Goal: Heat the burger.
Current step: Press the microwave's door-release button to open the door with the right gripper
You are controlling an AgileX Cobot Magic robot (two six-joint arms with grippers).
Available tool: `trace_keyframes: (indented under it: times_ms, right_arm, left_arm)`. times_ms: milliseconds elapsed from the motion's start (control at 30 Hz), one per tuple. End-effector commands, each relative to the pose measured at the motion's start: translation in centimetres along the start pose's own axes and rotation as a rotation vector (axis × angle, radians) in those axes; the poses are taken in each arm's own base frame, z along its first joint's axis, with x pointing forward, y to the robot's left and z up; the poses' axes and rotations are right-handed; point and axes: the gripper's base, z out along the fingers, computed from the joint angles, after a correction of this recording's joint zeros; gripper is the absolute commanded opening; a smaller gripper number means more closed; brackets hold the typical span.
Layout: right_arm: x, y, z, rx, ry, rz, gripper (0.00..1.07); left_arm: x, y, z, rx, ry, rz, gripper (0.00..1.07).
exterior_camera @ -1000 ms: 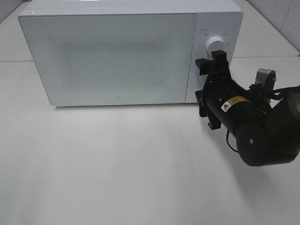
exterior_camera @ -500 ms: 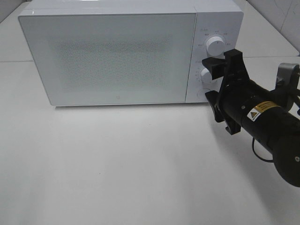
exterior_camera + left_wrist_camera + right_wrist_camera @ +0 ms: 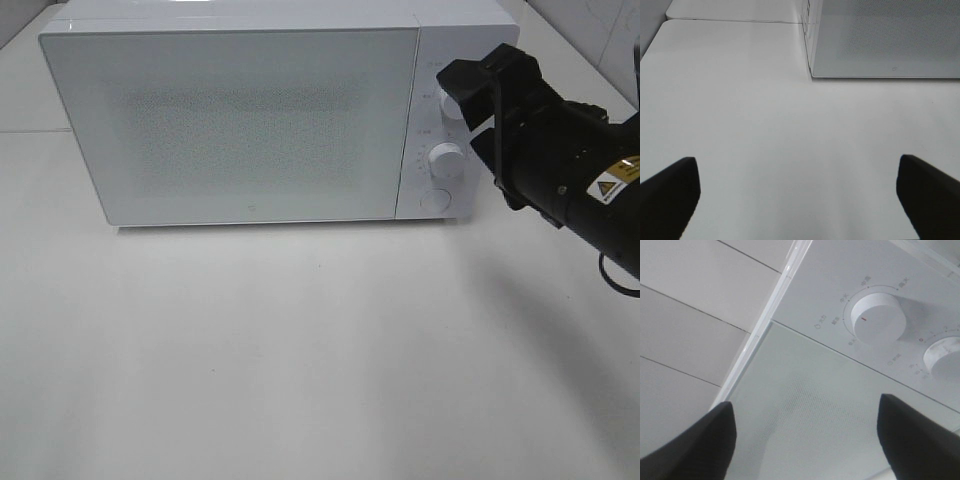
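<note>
Exterior high shows the right tool (image 3: 472,85), released, near the round upper knob (image 3: 878,318) of the boxy white microwave (image 3: 455,30); left tool (image 3: 799,195), outside that view, released over matte surface (image 3: 740,110) (burger unseen; dotted door (image 3: 240,120) shut).

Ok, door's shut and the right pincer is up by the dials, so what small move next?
Probably draw the right pincer back, away from the top dial. Its fingers stand open and short of that dial, which sits off to one side. The burger is not in view.
</note>
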Motion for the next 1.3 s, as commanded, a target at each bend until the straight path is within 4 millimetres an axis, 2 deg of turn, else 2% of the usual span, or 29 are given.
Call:
trace_keyframes:
  times_ms: [33,100,167,200,267,367,433,633,767,833,900,933,1000,1033,1100,1133,1200,1233,1267,1300]
  right_arm:
    - [-0.7,0.3,-0.3,0.046,0.042,-0.116,0.71]
    - [-1.0,0.4,-0.5,0.074,0.068,-0.158,0.71]
    - [-2.0,1.1,-0.8,0.145,0.166,-0.305,0.71]
    - [-2.0,1.1,-0.8,0.145,0.166,-0.305,0.71]
    - [-3.0,2.2,-1.5,0.198,0.326,-0.521,0.71]
    - [-3.1,2.4,-1.7,0.208,0.372,-0.562,0.71]
    - [-3.2,3.3,-3.0,0.218,0.564,-0.722,0.71]
    - [-3.5,4.3,-4.9,0.247,0.772,-0.814,0.71]
    - [-4.2,4.7,-6.0,0.268,0.810,-0.875,0.71]
    - [-4.8,5.0,-7.4,0.279,0.814,-0.918,0.72]
    - [-5.0,5.1,-8.0,0.282,0.817,-0.928,0.73]
    - [-5.3,5.3,-9.1,0.291,0.828,-0.942,0.76]
    - [-5.5,5.3,-9.6,0.298,0.835,-0.952,0.77]
    - [-5.8,5.3,-10.8,0.318,0.847,-0.967,0.77]
    - [-6.0,5.4,-11.3,0.326,0.844,-0.969,0.77]
    - [-6.4,5.5,-12.6,0.338,0.829,-0.984,0.76]
    - [-6.7,5.7,-13.3,0.334,0.810,-0.993,0.77]
    - [-7.3,6.1,-14.9,0.316,0.749,-1.012,0.77]
    - [-7.3,6.1,-14.9,0.316,0.749,-1.012,0.77]
    - [-7.7,6.5,-16.3,0.297,0.685,-1.016,0.78]
  left_arm:
    - [0.1,0.0,-0.1,-0.004,-0.012,-0.005,1.00]
    - [0.1,0.0,-0.1,-0.004,-0.012,-0.005,1.00]
    - [0.1,0.0,-0.1,-0.004,-0.012,-0.005,1.00]
    - [0.1,0.0,-0.1,-0.004,-0.012,-0.005,1.00]
    - [0.1,0.0,-0.1,-0.004,-0.012,-0.005,1.00]
    - [0.1,0.0,-0.1,-0.004,-0.012,-0.005,1.00]
    - [0.1,0.0,-0.1,-0.004,-0.012,-0.005,1.00]
    - [0.1,0.0,-0.1,-0.004,-0.012,-0.005,1.00]
    - [0.1,0.0,-0.1,-0.004,-0.012,-0.005,1.00]
    - [0.1,0.0,-0.1,-0.004,-0.012,-0.005,1.00]
    - [0.1,0.0,-0.1,-0.004,-0.012,-0.005,1.00]
    - [0.1,0.0,-0.1,-0.004,-0.012,-0.005,1.00]
    - [0.1,0.0,-0.1,-0.004,-0.012,-0.005,1.00]
    - [0.1,0.0,-0.1,-0.004,-0.012,-0.005,1.00]
    - [0.1,0.0,-0.1,-0.004,-0.012,-0.005,1.00]
    - [0.1,0.0,-0.1,-0.004,-0.012,-0.005,1.00]
    - [0.1,0.0,-0.1,-0.004,-0.012,-0.005,1.00]
    - [0.1,0.0,-0.1,-0.004,-0.012,-0.005,1.00]
    - [0.1,0.0,-0.1,-0.004,-0.012,-0.005,1.00]
    - [0.1,0.0,-0.1,-0.004,-0.012,-0.005,1.00]
